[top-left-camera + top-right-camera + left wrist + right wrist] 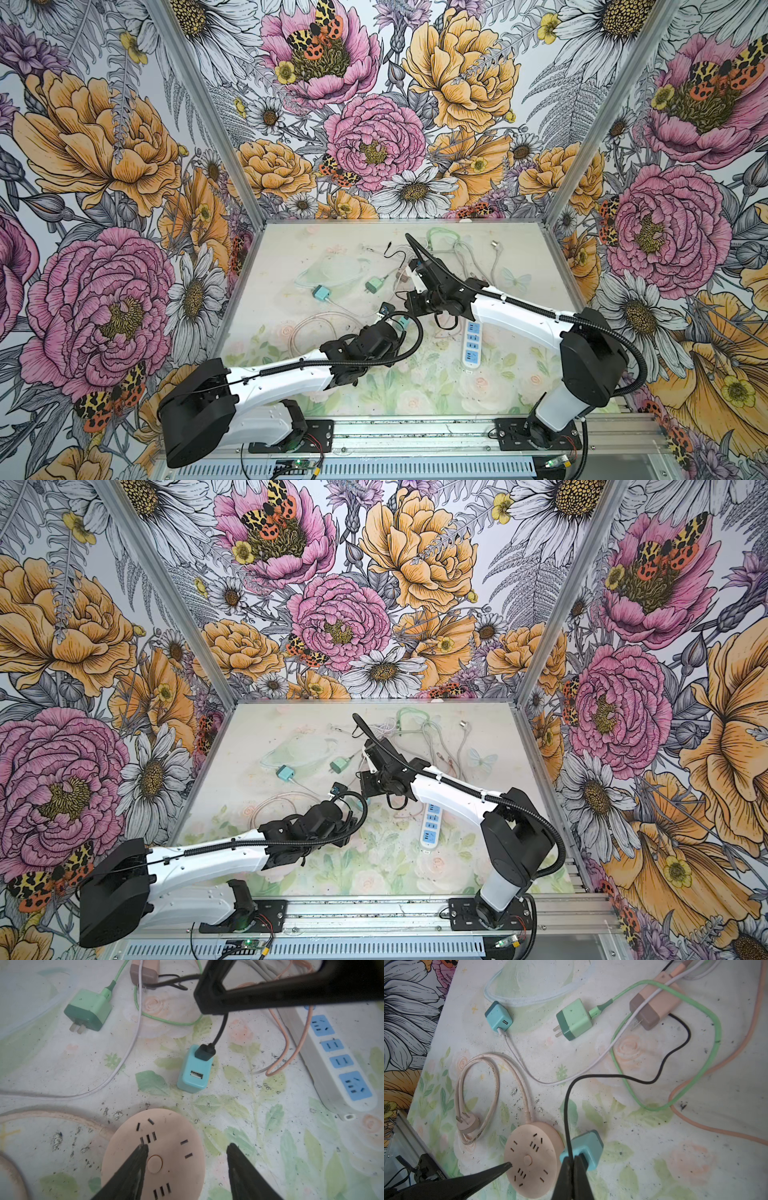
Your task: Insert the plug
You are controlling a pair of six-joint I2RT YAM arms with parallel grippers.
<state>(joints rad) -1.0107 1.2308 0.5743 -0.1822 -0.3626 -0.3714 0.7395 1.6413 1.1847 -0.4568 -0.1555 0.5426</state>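
Nearest the robot's bases, the left end effector (187,1146) hangs with its fingers (133,1167) apart, holding nothing, one finger over the round pink socket hub (172,1130) and one beside its rim. Just beside the hub is the teal charger plug (588,1147), a black cable (566,1105) plugged into one of its two USB ports. The right end effector (573,1160) is pinched together on that cable right above the charger; whether the charger rests on the surface (654,1167) or hangs cannot be told. To the right lies a white power strip (336,1059) with blue sockets. Farther back lie a green charger (575,1019), a second teal charger (498,1016) and a pink-brown charger (652,1007) among looped cables.
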